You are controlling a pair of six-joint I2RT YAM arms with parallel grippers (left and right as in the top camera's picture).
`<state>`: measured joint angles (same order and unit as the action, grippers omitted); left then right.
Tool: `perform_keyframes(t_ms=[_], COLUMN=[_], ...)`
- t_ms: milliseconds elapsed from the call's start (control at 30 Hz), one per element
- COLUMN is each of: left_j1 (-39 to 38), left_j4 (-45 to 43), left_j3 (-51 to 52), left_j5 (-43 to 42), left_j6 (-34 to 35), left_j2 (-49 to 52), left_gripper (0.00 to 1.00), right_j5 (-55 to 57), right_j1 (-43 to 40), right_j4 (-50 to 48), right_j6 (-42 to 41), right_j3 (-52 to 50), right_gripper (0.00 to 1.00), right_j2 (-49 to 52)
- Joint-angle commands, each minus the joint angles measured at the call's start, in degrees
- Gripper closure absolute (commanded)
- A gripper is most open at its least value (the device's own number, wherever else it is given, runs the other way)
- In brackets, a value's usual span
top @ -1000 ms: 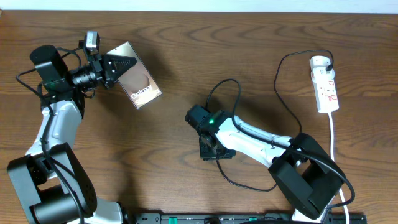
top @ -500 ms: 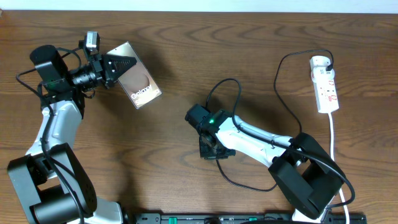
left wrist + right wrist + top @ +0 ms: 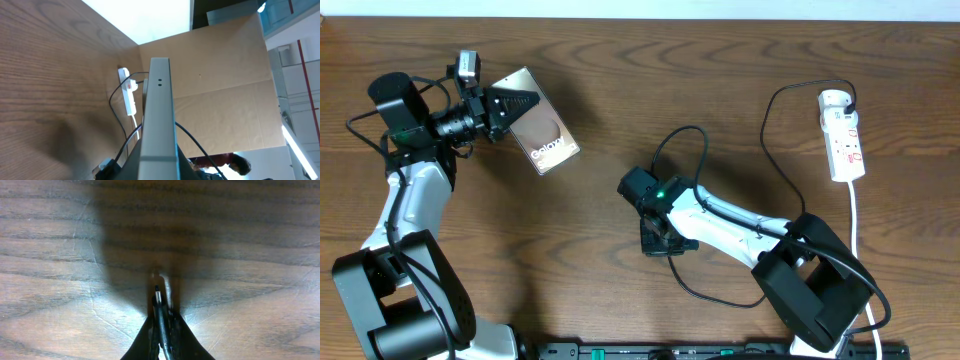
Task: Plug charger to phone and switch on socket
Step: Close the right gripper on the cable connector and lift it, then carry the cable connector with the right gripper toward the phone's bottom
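The phone point(image 3: 542, 124), light bronze and glossy with "Galaxy" lettering, is held tilted at the back left. My left gripper point(image 3: 512, 104) is shut on its edge. In the left wrist view the phone point(image 3: 158, 115) shows edge-on between the fingers. My right gripper point(image 3: 655, 243) is at the table's middle, pointing down, shut on the charger's black plug point(image 3: 159, 305), whose metal tip sits just above the wood. The charger cable point(image 3: 772, 130) loops back to the white socket point(image 3: 844, 135) at the far right, where it is plugged in. The socket also shows in the left wrist view point(image 3: 129, 92).
The socket's white cord point(image 3: 858, 240) runs down the right edge of the table. A slack loop of black cable point(image 3: 705, 290) lies near the front, beside my right arm. A brown cardboard panel point(image 3: 225, 85) stands beyond the table.
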<state>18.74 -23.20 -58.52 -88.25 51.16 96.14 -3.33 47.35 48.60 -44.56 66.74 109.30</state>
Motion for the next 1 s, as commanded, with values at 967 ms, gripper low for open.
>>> perform_keyframes(t_ms=[967], left_j1=[0.2], left_j4=[-1.4], left_j3=[-1.3], left_j5=[-1.9], left_j6=[-0.3], left_j2=[-0.6], left_gripper=[0.93], right_j5=[-17.3], right_j1=[-9.9], right_j4=[7.0], right_j6=[19.2], right_j3=[13.1], right_gripper=[0.99], right_j2=[-0.7])
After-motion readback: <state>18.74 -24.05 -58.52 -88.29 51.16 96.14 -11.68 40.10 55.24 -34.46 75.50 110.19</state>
